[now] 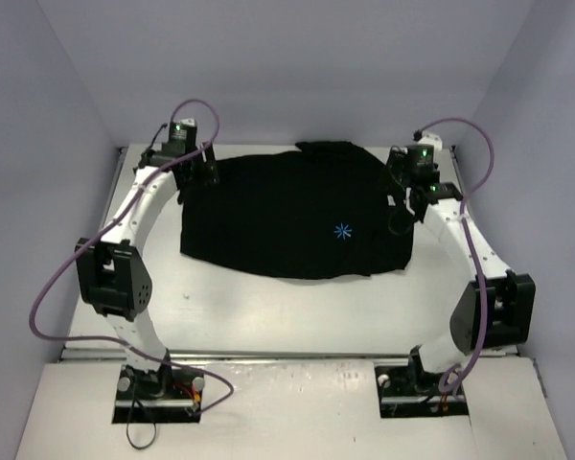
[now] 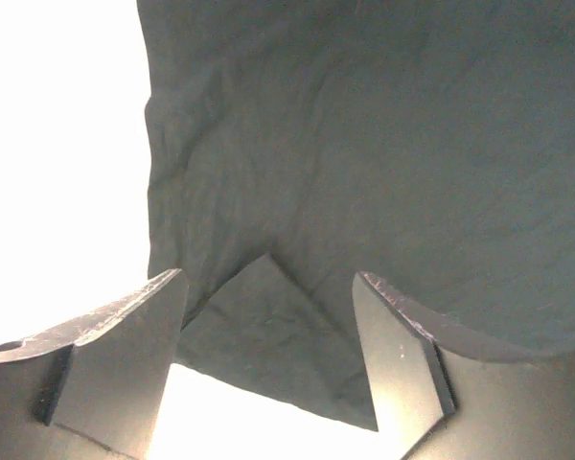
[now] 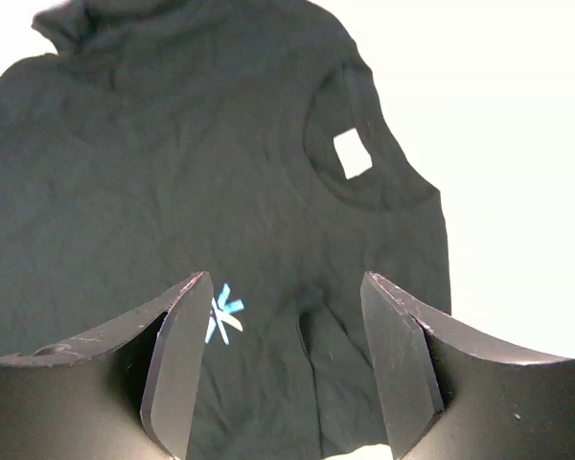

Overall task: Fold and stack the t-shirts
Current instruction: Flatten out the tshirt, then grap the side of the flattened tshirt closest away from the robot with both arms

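**While left hand (image 2: pixel 268 280) and right hand (image 3: pixel 286 280) hung open over the t-shirt (image 1: pixel 287 216), nothing was gripped**

Left hand had its fingers (image 2: pixel 125 335) apart, straddling a turned-over corner of the t-shirt. The cloth looked to lie under them, not pinched. Right hand was spread the same way, over the chest panel just beside the starburst print (image 3: pixel 225 314), with the collar (image 3: pixel 364 187) beyond. In the top view the t-shirt lay spread on the bench (image 1: pixel 268 307), mostly flat and a bit bunched at its far edge. Left hand was at its far-left corner, right hand at its far-right side.

Risks, as I judged them:
- Left hand closing on the doubled corner could catch only the top layer, so the fold would drag skewed.
- Right hand sat over mid-panel rather than an edge, so a pinch there would bunch the fabric.
- Uneven lift between the two would give a crooked fold.

Containers: none visible. The t-shirt lay straight on the bench.
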